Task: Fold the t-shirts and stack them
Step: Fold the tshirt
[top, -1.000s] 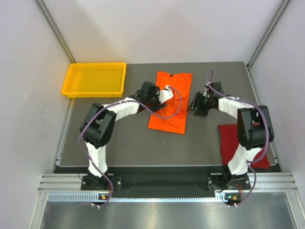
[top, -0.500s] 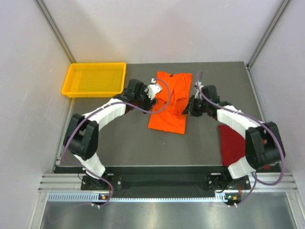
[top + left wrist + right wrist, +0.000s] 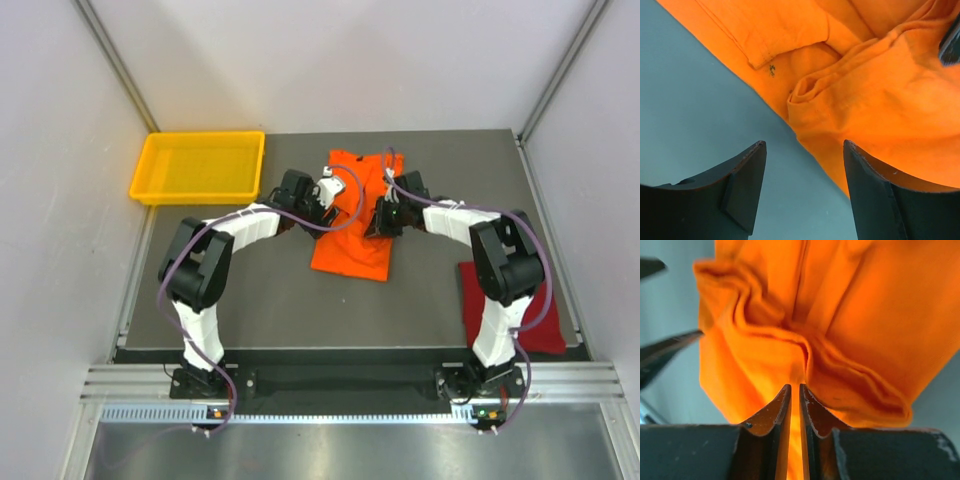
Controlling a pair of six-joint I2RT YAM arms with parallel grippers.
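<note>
Cloth in bright orange, the orange t-shirt [image 3: 352,240], lies partly folded lengthwise in the middle of the dark tabletop [image 3: 270,290], and both arms reach in over its far half from opposite sides. At the shirt's left border sits the left claw [image 3: 334,203]. Its wrist view shows two dark fingers [image 3: 745,185] spread wide with nothing between them, one over bare grey surface and the other over cloth, while the shirt's edge runs diagonally across the gap. A small dark speck marks the fabric near a folded sleeve. On the opposite side, the right claw [image 3: 795,402] has its jaws drawn almost together, with a thin fold of orange fabric pinched in the slit and the cloth bunched into soft ridges just beyond the tips. Whether that fold is raised off the surface cannot be told. Near the right edge, beside the right arm's base and partly hidden by it, lies the dark red t-shirt [image 3: 540,335], well apart from the orange one. In the far left corner sits a yellow tray [image 3: 140,185], clear of both shirts.
</note>
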